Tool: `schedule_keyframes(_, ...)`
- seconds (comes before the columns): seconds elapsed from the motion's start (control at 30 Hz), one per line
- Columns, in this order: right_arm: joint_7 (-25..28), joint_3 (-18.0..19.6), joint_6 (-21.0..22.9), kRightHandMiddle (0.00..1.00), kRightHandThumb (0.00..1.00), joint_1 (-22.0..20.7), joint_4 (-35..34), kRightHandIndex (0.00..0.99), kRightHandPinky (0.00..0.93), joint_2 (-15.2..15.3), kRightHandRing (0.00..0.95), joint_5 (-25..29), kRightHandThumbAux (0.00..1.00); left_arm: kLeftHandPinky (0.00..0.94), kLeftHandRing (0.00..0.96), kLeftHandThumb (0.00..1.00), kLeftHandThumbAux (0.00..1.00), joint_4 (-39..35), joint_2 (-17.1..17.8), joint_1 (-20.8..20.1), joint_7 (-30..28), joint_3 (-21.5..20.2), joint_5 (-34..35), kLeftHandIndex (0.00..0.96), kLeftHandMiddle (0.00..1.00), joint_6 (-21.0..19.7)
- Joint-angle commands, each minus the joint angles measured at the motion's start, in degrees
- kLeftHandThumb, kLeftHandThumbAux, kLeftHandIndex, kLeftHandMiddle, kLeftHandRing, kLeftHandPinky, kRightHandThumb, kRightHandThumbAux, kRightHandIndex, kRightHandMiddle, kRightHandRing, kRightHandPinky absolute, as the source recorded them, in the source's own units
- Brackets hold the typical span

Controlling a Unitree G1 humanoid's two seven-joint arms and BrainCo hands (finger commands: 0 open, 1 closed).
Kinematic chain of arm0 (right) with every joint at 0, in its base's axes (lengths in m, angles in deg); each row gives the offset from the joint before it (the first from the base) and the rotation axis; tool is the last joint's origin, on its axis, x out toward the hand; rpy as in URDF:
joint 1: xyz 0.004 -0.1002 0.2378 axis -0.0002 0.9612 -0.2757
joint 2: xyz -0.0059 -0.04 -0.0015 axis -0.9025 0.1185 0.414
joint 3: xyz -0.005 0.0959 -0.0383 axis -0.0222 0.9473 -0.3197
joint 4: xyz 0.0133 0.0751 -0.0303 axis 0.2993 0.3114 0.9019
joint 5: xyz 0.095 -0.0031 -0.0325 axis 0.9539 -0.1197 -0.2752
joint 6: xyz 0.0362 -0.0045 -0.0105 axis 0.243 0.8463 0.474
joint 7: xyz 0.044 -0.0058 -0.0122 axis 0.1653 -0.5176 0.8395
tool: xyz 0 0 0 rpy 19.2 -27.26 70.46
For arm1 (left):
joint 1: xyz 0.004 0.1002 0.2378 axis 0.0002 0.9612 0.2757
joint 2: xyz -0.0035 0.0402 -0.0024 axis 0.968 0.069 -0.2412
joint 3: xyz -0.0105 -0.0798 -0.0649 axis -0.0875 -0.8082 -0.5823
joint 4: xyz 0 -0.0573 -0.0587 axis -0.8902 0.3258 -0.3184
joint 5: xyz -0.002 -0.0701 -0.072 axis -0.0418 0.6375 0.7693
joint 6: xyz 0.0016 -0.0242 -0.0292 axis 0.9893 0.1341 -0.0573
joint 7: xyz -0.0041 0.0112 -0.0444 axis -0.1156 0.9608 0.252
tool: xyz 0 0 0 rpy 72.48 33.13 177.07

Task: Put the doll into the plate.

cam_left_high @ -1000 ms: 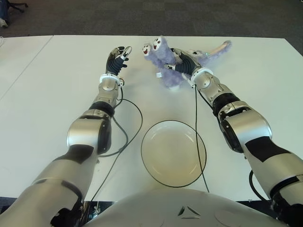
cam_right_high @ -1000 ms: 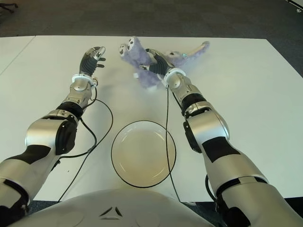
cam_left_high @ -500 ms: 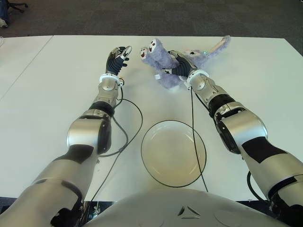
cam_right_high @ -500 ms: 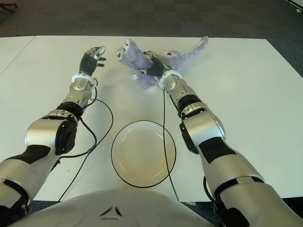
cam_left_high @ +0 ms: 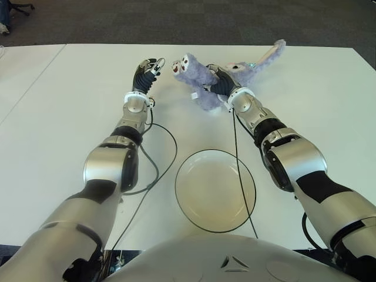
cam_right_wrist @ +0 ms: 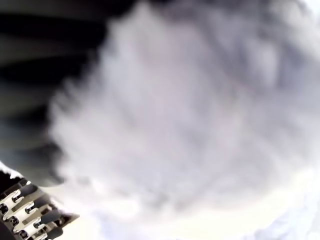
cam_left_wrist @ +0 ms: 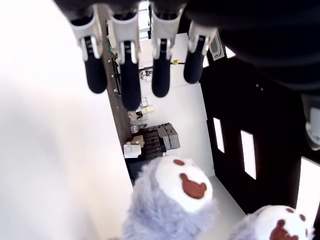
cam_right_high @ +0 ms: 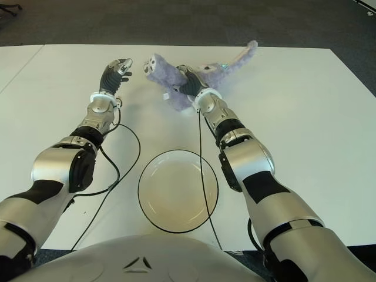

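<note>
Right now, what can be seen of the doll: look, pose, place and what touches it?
The doll is a fluffy lilac plush with white paw pads marked in brown and a long ear raised toward the table's far edge. It lies at the far middle of the white table, well beyond the plate, not in it. The right hand is closing on its body. The left hand is open just to its left, not touching it.

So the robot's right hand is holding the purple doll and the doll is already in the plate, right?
Not quite. The right hand is still closing on the purple doll, and the doll is not in the plate. The left eye view shows the doll at the far side of the table, with nothing in the plate.
</note>
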Motion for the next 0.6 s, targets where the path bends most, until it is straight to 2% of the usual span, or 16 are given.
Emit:
schedule_keyframes(0.03,0.73,0.14,2.35,0.682,0.707,3.53,1.83,0.431,0.753,-0.43,0.703,0.07,0.711,0.204,0.282,0.0,0.354,0.04,-0.06,0.22,0.87,0.57,-0.85,0.232,0.257,-1.4)
schedule_keyframes(0.23,-1.05,2.41,3.32,0.802,0.709,2.9,1.7,0.439,0.834,1.53,0.81,1.41,0.714,0.228,0.291,0.0,0.356,-0.01,0.07,0.1,1.19,0.67,-1.19,0.247,0.281,-1.86)
schedule_keyframes(0.37,-1.86,4.38,3.54,0.831,0.71,1.48,1.35,0.44,0.846,3.11,0.84,2.67,0.714,0.167,0.289,0.0,0.383,0.03,0.17,0.12,1.13,0.51,-1.12,0.253,0.296,-2.42)
schedule_keyframes(0.53,-1.87,6.18,3.1,0.848,0.709,0.41,0.76,0.44,0.848,4.39,0.856,4.01,0.715,0.231,0.301,0.0,0.396,0.0,0.21,0.14,0.91,0.34,-1.0,0.252,0.308,-2.7)
schedule_keyframes(0.6,-1.69,6.78,2.33,0.85,0.709,0.4,0.5,0.44,0.848,5.15,0.858,4.52,0.714,0.219,0.303,0.0,0.402,-0.01,0.18,0.11,0.99,0.38,-1.05,0.253,0.31,-2.83)
